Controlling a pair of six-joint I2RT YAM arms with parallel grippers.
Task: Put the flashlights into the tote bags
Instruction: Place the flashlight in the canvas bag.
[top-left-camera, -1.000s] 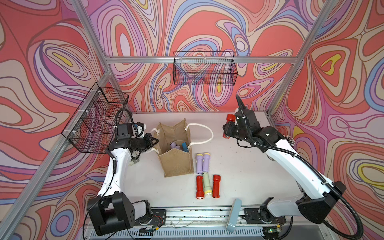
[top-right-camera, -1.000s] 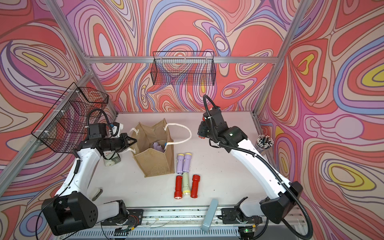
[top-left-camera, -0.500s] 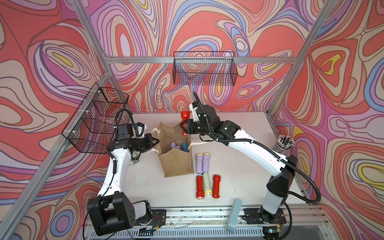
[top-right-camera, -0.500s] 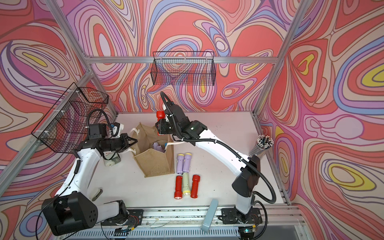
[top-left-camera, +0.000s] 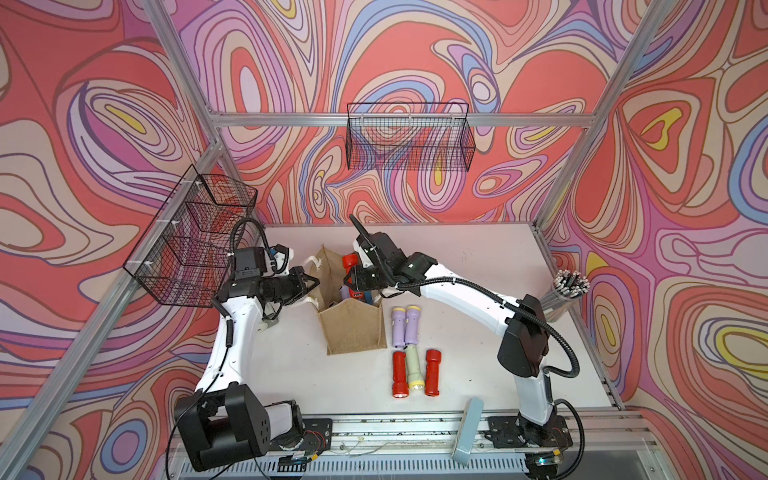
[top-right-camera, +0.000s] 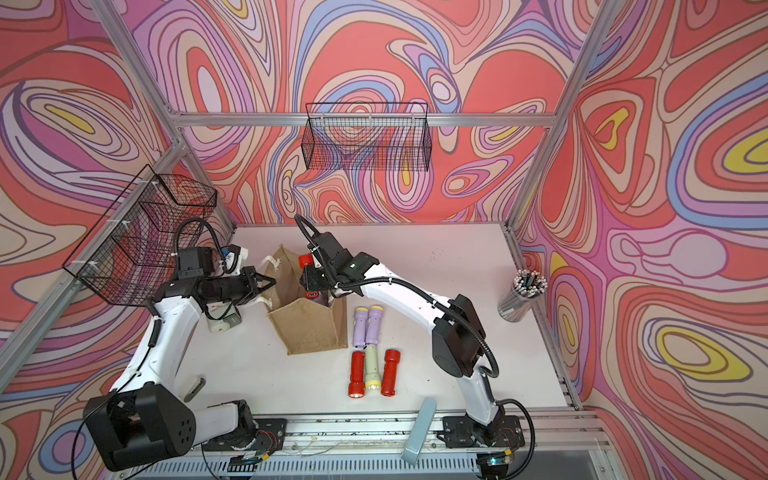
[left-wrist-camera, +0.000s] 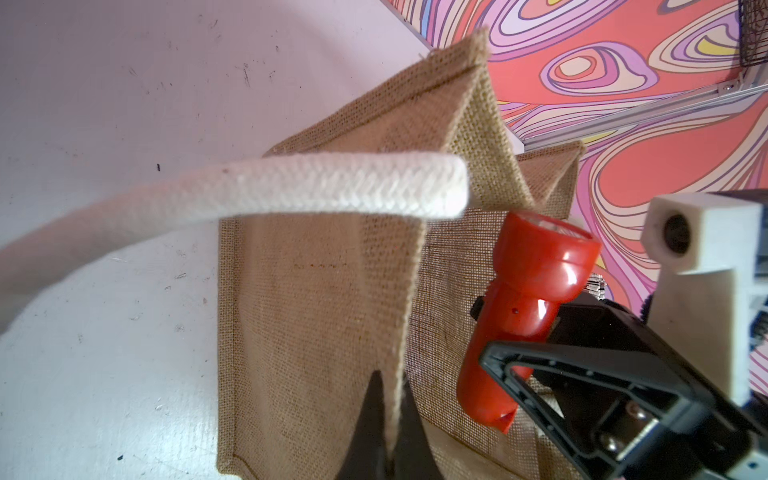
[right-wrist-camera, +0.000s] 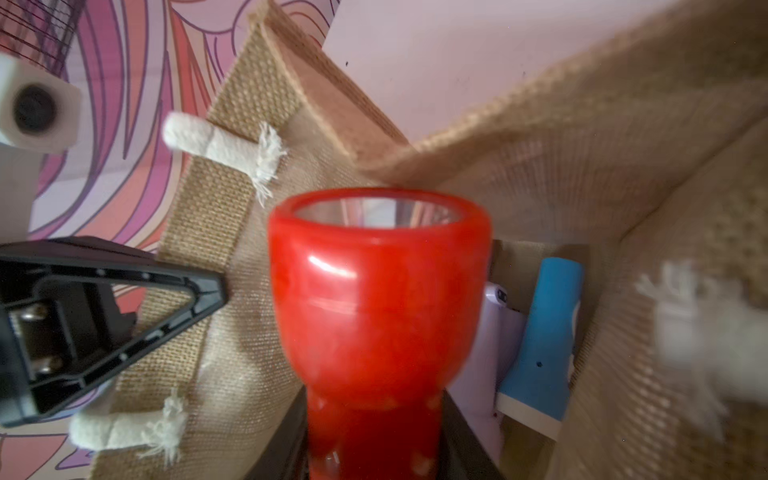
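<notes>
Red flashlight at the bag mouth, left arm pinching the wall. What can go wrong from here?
1. The red flashlight sits tilted, head up, in the right jaws; released so, it may land on the blue flashlight and lilac flashlight in the bag and lean out.
2. The left jaws are shut on just a thin edge of bag wall; if it slips, the mouth may fold shut.

Swirly red-and-lilac walls (top-left-camera: 415, 62) surround my white table (top-left-camera: 478, 245); a wire basket (top-left-camera: 409, 141) hangs at twelve o'clock, another basket (top-left-camera: 195, 237) at nine.
</notes>
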